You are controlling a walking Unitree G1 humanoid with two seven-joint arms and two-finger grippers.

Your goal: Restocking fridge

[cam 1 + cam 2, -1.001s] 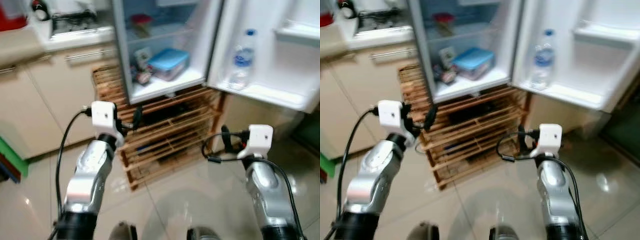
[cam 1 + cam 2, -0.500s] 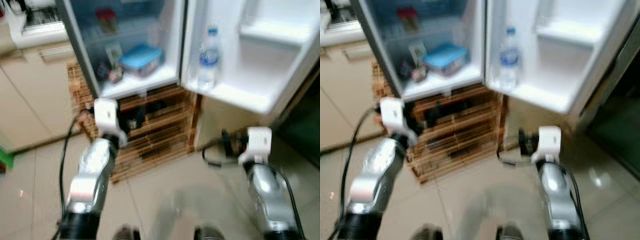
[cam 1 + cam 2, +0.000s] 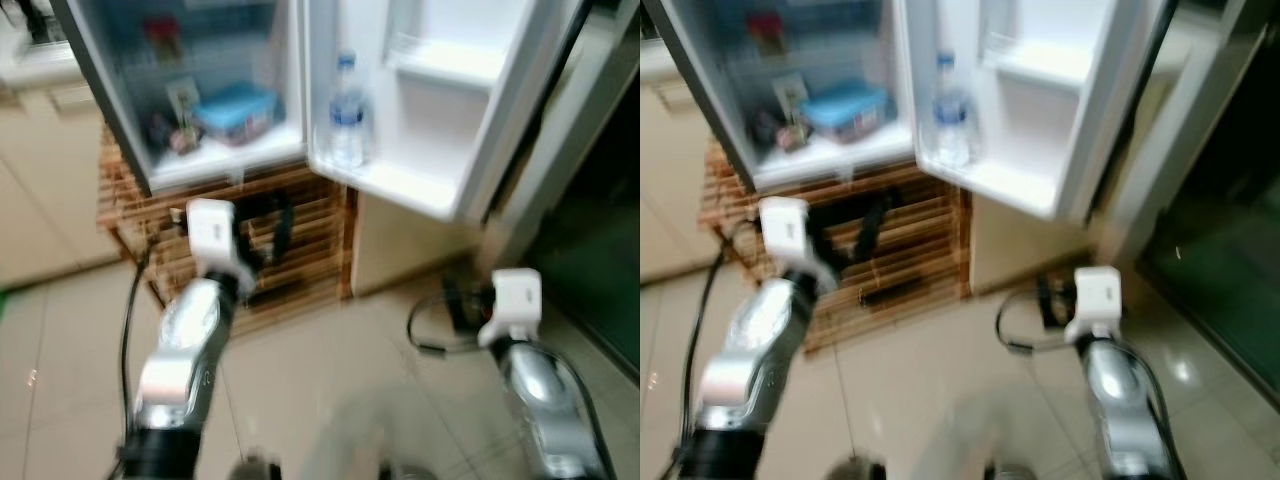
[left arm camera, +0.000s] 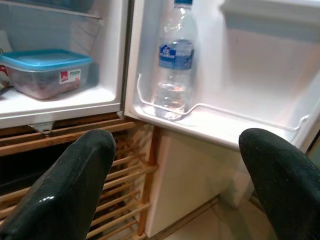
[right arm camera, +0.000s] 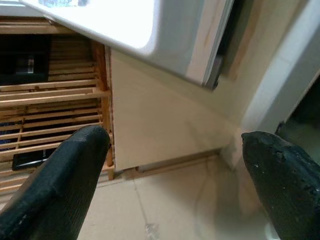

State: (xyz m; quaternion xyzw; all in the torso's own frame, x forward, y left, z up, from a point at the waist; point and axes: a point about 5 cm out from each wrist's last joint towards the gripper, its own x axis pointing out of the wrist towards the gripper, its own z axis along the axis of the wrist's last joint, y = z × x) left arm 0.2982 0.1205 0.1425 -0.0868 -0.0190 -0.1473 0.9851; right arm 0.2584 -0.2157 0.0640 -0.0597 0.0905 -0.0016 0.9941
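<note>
Left gripper (image 4: 175,185): was held out before the wooden rack; its fingers (image 4: 65,185) were spread wide and nothing was gripped.
Right gripper (image 5: 175,185): was held low over the floor, near the door's lower corner; its fingers (image 5: 55,185) were spread wide and nothing was gripped.
Bottle (image 4: 174,60): was stood upright in the door's lower shelf, behind the wire rail, ahead of the left gripper.
Box (image 4: 46,72): a clear tub with a blue lid was set on the fridge's bottom shelf, beside the door hinge.
Fridge (image 3: 180,60): was seen open; small items at the back of the shelf were too blurred to be told.
Door (image 3: 440,120): was swung wide to the robot's right.
Rack (image 3: 300,230): wooden slats were seen under the fridge.
Floor (image 3: 60,380): pale glossy tiles.
</note>
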